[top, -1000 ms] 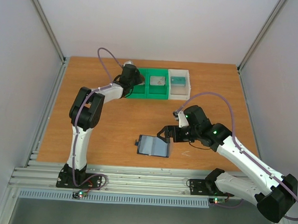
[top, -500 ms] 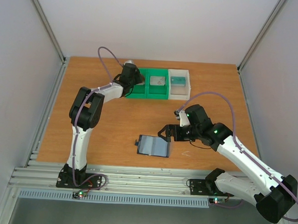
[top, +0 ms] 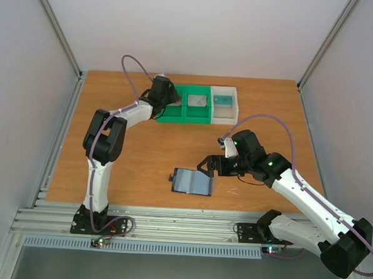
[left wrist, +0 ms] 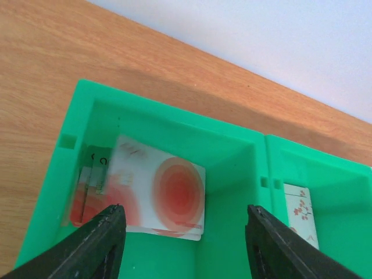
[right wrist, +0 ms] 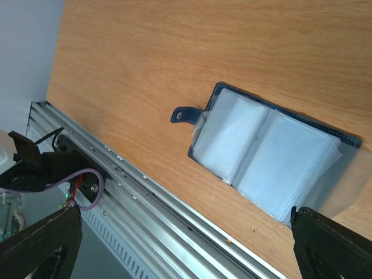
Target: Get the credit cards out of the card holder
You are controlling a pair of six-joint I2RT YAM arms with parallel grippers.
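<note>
The card holder [top: 192,182] lies open on the table, its clear sleeves up; it also shows in the right wrist view [right wrist: 273,154], with a snap tab at its left. My right gripper [top: 210,165] is open just right of and above it, and holds nothing. My left gripper [top: 166,92] is open over the left compartment of the green bin [top: 189,118]. In the left wrist view a pale card with a red round blotch [left wrist: 168,189] lies on other cards in that compartment, below the open, empty fingers [left wrist: 102,244]. A teal card [top: 223,101] lies in the white bin [top: 224,119].
A card with a small flower print [left wrist: 301,209] lies in the green bin's middle compartment. The metal rail [right wrist: 174,215] runs along the table's near edge. Grey walls stand close on both sides of the table.
My left arm's elbow has swung a little left and its gripper has shifted slightly back over the green bin. The right arm and the card holder have not moved.
</note>
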